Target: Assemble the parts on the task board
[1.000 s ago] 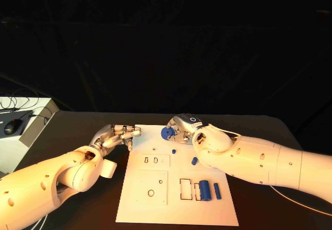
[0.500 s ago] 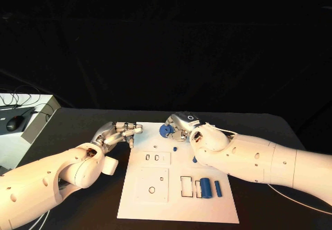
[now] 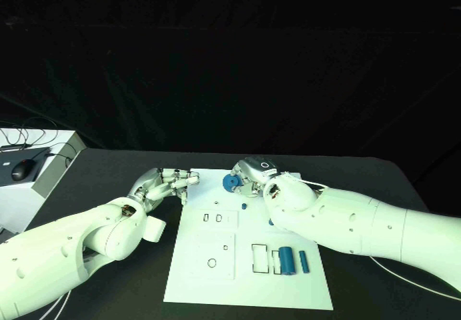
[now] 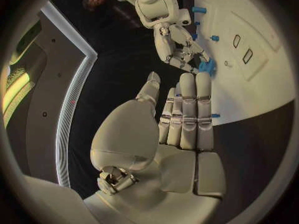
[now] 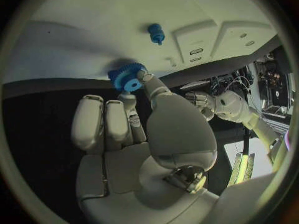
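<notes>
The white task board (image 3: 206,280) lies in the middle of the black table. My right hand (image 3: 254,175) hovers over the board's far end and pinches a blue gear (image 3: 232,181) between thumb and a finger; the right wrist view shows the gear (image 5: 127,77) at the fingertips of the hand (image 5: 137,134). My left hand (image 3: 167,184) sits at the board's far left corner, its fingers (image 4: 187,114) straight, side by side and holding nothing. A small blue peg (image 3: 245,206) stands on the board just nearer than the gear. A blue cylinder (image 3: 285,259) and a thin blue bar (image 3: 304,261) lie at the near right.
Rectangular slots (image 3: 259,259) lie beside the cylinder, and a raised square with a round hole (image 3: 211,263) sits to their left. Two small slots (image 3: 213,217) are further up. A white box with a computer mouse (image 3: 19,171) stands at the table's left edge.
</notes>
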Robot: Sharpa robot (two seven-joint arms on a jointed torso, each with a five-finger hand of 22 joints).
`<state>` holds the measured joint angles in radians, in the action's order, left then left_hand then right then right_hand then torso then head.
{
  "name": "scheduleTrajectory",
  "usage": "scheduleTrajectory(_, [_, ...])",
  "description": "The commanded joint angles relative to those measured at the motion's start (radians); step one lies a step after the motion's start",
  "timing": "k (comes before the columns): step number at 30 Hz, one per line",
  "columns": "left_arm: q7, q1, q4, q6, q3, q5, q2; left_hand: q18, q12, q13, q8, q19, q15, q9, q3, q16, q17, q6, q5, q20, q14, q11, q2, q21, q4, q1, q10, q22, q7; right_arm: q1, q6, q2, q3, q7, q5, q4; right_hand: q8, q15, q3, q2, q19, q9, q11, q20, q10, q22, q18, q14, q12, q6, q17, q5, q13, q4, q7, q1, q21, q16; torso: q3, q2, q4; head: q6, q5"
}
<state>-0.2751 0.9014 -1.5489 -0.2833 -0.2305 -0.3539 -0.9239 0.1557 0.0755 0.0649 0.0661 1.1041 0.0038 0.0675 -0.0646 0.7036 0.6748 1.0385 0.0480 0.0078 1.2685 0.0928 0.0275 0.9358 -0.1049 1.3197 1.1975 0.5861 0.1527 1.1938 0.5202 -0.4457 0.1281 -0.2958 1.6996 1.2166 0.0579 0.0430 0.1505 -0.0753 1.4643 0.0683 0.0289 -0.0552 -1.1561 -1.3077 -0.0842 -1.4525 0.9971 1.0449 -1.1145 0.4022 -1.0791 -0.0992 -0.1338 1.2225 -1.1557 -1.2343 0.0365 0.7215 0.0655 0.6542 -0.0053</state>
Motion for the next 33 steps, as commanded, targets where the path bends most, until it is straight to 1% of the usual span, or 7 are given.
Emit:
scheduleTrajectory(1, [-0.009, 0.0, -0.002, 0.003, 0.0, -0.001, 0.0, 0.032, -0.001, -0.001, 0.004, 0.005, 0.008, 0.001, 0.0, 0.002, -0.001, 0.0, 0.001, 0.004, 0.0, 0.0, 0.006, -0.006, -0.005, -0.001, -0.005, 0.002, 0.0, -0.003, 0.004, 0.001, 0.001, 0.008, 0.008, 0.001, 0.007, 0.008, 0.001, -0.004, 0.063, 0.001, -0.003, -0.007, -0.002, -0.166, 0.006, -0.001, -0.004, -0.001, -0.001, -0.003, -0.001, 0.005, 0.0, 0.002, 0.0, 0.005, 0.0003, 0.0, 0.0001, 0.001, 0.001])
scheduleTrajectory(6, [-0.009, 0.0, -0.002, 0.003, 0.0, -0.001, 0.0, 0.032, -0.001, -0.001, 0.004, 0.005, 0.008, 0.001, 0.0, 0.002, -0.001, 0.0, 0.001, 0.004, 0.0, 0.0, 0.006, -0.006, -0.005, -0.001, -0.005, 0.002, 0.0, -0.004, 0.003, 0.002, 0.001, 0.012, 0.006, 0.005, 0.007, 0.008, 0.001, -0.004, 0.063, 0.001, -0.003, -0.007, -0.002, -0.166, 0.006, -0.001, -0.004, -0.001, -0.001, -0.003, -0.001, 0.005, 0.0, 0.002, 0.0, 0.005, -0.0005, -0.001, -0.0014, 0.004, 0.005])
scheduleTrajectory(14, [-0.009, 0.0, -0.001, 0.003, 0.0, -0.001, 0.0, 0.032, -0.001, -0.001, 0.004, 0.005, 0.008, 0.001, 0.0, 0.002, -0.001, 0.0, 0.001, 0.004, 0.0, 0.0, 0.006, -0.006, -0.005, -0.001, -0.005, 0.002, 0.0, -0.006, -0.003, 0.004, 0.001, 0.02, -0.001, 0.008, 0.007, 0.009, 0.0, -0.006, 0.064, 0.001, -0.003, -0.008, -0.003, -0.166, 0.006, -0.001, -0.004, -0.001, -0.001, -0.006, -0.004, 0.009, 0.001, 0.002, 0.0, 0.007, 0.0001, -0.001, -0.0004, 0.005, 0.006])
scheduleTrajectory(21, [-0.009, 0.0, 0.0, 0.002, 0.0, -0.001, -0.001, 0.032, -0.001, -0.001, 0.004, 0.005, 0.008, 0.001, 0.0, 0.002, -0.001, 0.0, 0.001, 0.004, 0.0, 0.0, 0.006, -0.006, -0.005, -0.001, -0.005, 0.002, 0.0, -0.007, -0.015, 0.002, 0.001, 0.027, -0.008, 0.013, 0.007, 0.009, -0.003, -0.01, 0.063, 0.001, -0.003, -0.008, -0.004, -0.166, 0.006, -0.001, -0.004, -0.001, -0.001, -0.009, -0.005, 0.012, 0.002, 0.001, 0.0, 0.007, 0.0001, 0.0, -0.0009, 0.004, 0.006])
scheduleTrajectory(29, [-0.009, 0.0, 0.001, 0.002, 0.0, 0.0, -0.001, 0.032, -0.001, -0.001, 0.005, 0.005, 0.008, 0.001, -0.001, 0.003, -0.002, -0.001, 0.001, 0.004, -0.001, 0.0, 0.005, -0.007, -0.005, -0.001, -0.006, 0.004, 0.0, -0.007, -0.015, 0.005, 0.001, 0.027, -0.009, 0.007, 0.006, 0.008, -0.007, -0.012, 0.063, 0.0, -0.002, -0.008, -0.001, -0.165, 0.006, -0.001, -0.007, -0.006, -0.002, -0.015, -0.003, 0.017, 0.0, 0.003, 0.003, 0.008, 0.0002, -0.001, -0.001, 0.002, 0.004])
scheduleTrajectory(31, [-0.009, 0.0, 0.0, 0.002, 0.0, 0.0, -0.001, 0.032, -0.001, -0.001, 0.005, 0.005, 0.008, 0.001, -0.001, 0.003, -0.002, -0.001, 0.001, 0.004, -0.001, 0.0, 0.005, -0.007, -0.005, -0.001, -0.006, 0.004, 0.0, -0.007, -0.015, 0.006, 0.001, 0.027, -0.01, 0.005, 0.006, 0.005, -0.013, -0.017, 0.063, -0.001, 0.002, -0.006, 0.004, -0.165, 0.005, 0.0, -0.013, -0.028, -0.003, -0.055, 0.001, 0.022, -0.004, 0.003, 0.004, 0.008, 0.0003, 0.0, -0.0008, 0.004, 0.003])
scheduleTrajectory(33, [-0.009, 0.0, 0.0, 0.002, 0.0, 0.0, -0.001, 0.032, -0.001, -0.001, 0.005, 0.005, 0.008, 0.001, -0.001, 0.003, -0.002, -0.001, 0.001, 0.004, -0.001, 0.0, 0.005, -0.007, -0.005, -0.001, -0.006, 0.004, 0.0, -0.007, -0.017, 0.007, 0.001, 0.027, -0.01, 0.003, 0.006, 0.003, -0.018, -0.022, 0.063, 0.0, 0.004, -0.003, 0.006, -0.165, 0.004, 0.0, -0.017, -0.044, -0.005, -0.067, 0.005, 0.032, -0.006, 0.008, 0.005, 0.007, 0.0003, 0.0, -0.0008, 0.004, 0.003])
